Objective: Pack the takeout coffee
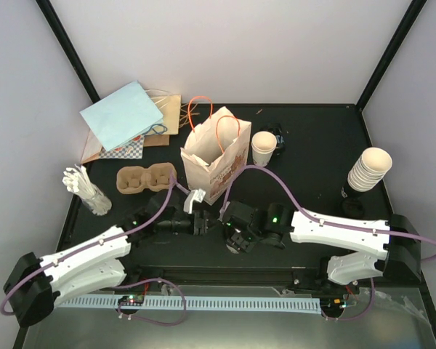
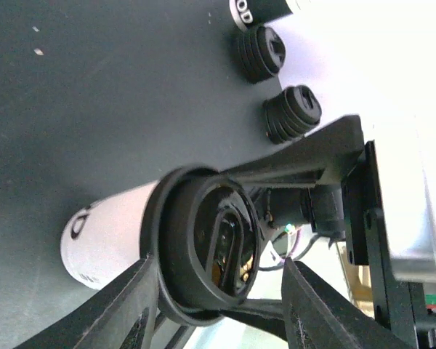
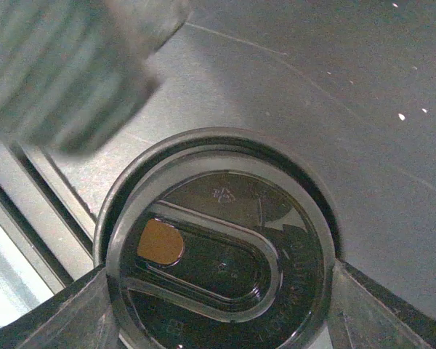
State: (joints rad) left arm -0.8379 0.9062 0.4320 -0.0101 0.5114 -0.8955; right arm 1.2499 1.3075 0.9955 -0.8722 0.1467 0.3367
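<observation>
One takeout coffee (image 2: 105,243), a cream-white cup with a dark logo and a black lid (image 2: 203,247), stands tilted between both grippers. My left gripper (image 2: 221,273) is open just short of the lid. Both its fingers stand clear of the rim with a gap. From above, my right gripper (image 3: 219,273) is shut on the lid (image 3: 218,247), with a finger (image 3: 65,320) pressed on each side. The cup body is hidden under the lid there. In the top view the cup is hidden under the two grippers, in front of the bag.
A printed paper bag (image 1: 214,156) with orange handles stands open behind the grippers. A brown pulp tray (image 1: 145,178) lies to its left and an unlidded cup (image 1: 264,147) stands to its right. At the right are stacked cups (image 1: 368,169) and lid stacks (image 2: 291,116).
</observation>
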